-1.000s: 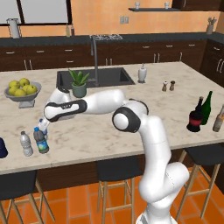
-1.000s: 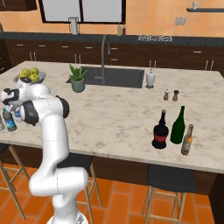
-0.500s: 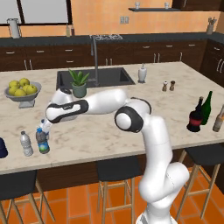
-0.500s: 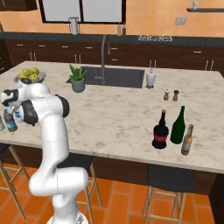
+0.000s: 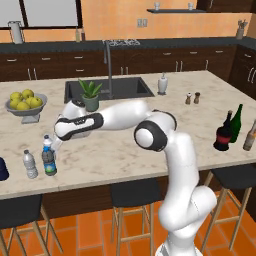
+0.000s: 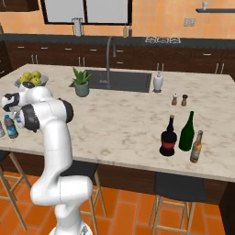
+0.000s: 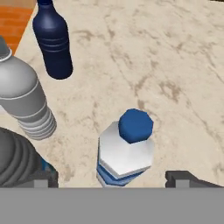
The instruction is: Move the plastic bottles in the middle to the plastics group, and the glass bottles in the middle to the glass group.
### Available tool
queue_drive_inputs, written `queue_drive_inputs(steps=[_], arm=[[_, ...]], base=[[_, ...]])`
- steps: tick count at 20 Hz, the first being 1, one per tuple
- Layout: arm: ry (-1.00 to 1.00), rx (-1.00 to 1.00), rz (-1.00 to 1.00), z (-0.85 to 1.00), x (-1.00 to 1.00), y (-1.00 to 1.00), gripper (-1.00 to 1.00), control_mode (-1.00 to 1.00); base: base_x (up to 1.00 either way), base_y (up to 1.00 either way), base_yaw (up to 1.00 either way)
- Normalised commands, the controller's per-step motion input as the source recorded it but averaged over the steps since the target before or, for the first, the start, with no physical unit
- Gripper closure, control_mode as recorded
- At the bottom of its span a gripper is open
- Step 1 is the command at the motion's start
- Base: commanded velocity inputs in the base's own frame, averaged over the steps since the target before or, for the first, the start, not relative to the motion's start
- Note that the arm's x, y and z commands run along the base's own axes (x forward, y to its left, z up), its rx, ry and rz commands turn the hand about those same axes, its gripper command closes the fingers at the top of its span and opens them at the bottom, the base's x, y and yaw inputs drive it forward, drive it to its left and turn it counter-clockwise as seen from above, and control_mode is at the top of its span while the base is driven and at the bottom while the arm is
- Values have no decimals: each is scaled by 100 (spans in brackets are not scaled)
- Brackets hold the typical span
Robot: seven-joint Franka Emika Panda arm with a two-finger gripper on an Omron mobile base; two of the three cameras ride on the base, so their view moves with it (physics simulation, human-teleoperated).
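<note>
Marble-patterned beige counter (image 5: 130, 155) fills the near ground of a rendered kitchen with dark cabinets and orange walls. At its left end the gripper (image 7: 111, 178) hangs just above a clear bottle (image 7: 124, 151), its fingers (image 7: 181, 177) spread wide on either side with the blue cap between them and neither touching it. That bottle stands upright; its label is white with blue bands, and no writing on it can be read.

Just beside it stands the pale grey water bottle (image 7: 24, 103) with ribbed sides, and a little further off a dark blue bottle (image 7: 52, 37), both upright. In the left base view a darker bottle with a blue-green label (image 5: 48, 161) stands under the hand, next to the grey one, though the bottles partly hide each other there, so their exact order is hard to tell.

Well apart, at the counter's right end, a squat black bottle with a red label (image 6: 168, 137) stands just beside a tall green bottle (image 6: 187, 131) and a slim brown bottle (image 6: 196, 147). Further back sit a fruit bowl (image 5: 24, 102), a potted plant (image 5: 90, 95) and the sink (image 5: 110, 89).
</note>
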Motion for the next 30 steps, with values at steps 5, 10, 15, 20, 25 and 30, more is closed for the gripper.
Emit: queue_drive_inputs(steps=[5, 10, 15, 20, 25, 30], arm=[[0, 0, -1, 49, -20, -22, -100, -100], [8, 0, -8, 35, -45, -59, -100, -100], [7, 0, -10, 12, -62, -84, -100, -100], [13, 0, -16, 6, -58, -89, -100, -100], [11, 0, -24, 8, -50, -84, -100, -100], [11, -4, -34, 14, -41, -72, -100, -100]], base=[[0, 0, 0], [0, 0, 0], [0, 0, 0], [0, 0, 0], [0, 0, 0], [0, 0, 0]])
